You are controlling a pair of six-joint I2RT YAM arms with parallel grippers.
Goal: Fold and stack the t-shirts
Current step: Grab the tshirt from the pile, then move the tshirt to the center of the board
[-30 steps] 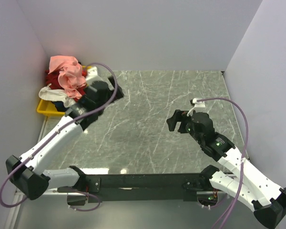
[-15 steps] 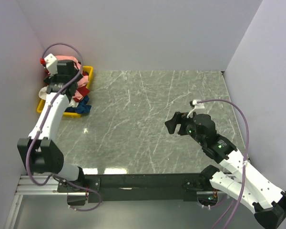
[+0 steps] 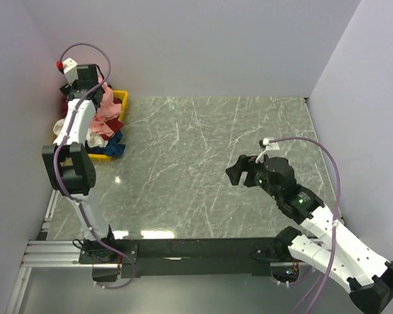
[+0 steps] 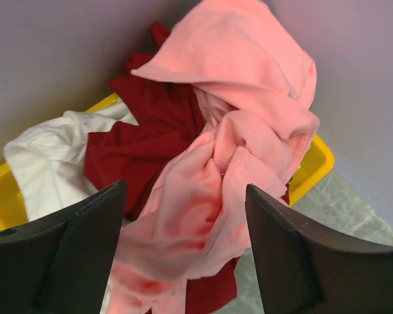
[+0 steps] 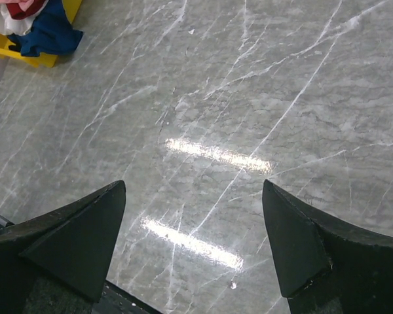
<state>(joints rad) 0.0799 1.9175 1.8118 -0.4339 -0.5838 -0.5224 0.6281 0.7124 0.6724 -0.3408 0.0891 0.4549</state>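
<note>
The t-shirts lie in a crumpled pile in a yellow tray (image 3: 122, 98) at the back left corner. A salmon-pink shirt (image 4: 249, 78) is on top, over a dark red one (image 4: 150, 131) and a white one (image 4: 39, 163). A blue one (image 3: 114, 145) hangs over the tray's near edge and shows in the right wrist view (image 5: 49, 33). My left gripper (image 4: 185, 190) is open just above the pink shirt, holding nothing; it shows in the top view (image 3: 95, 98). My right gripper (image 5: 193, 186) is open and empty over bare table at the right (image 3: 239, 171).
The grey marble tabletop (image 3: 203, 157) is walled on the left, back and right. The tray sits tight against the left and back walls (image 4: 52, 39). The tray's corner (image 5: 26, 57) shows at the far left of the right wrist view.
My left arm has swung from over the table back and left to the tray, and now hangs over the pile. My right gripper has stayed in place.
</note>
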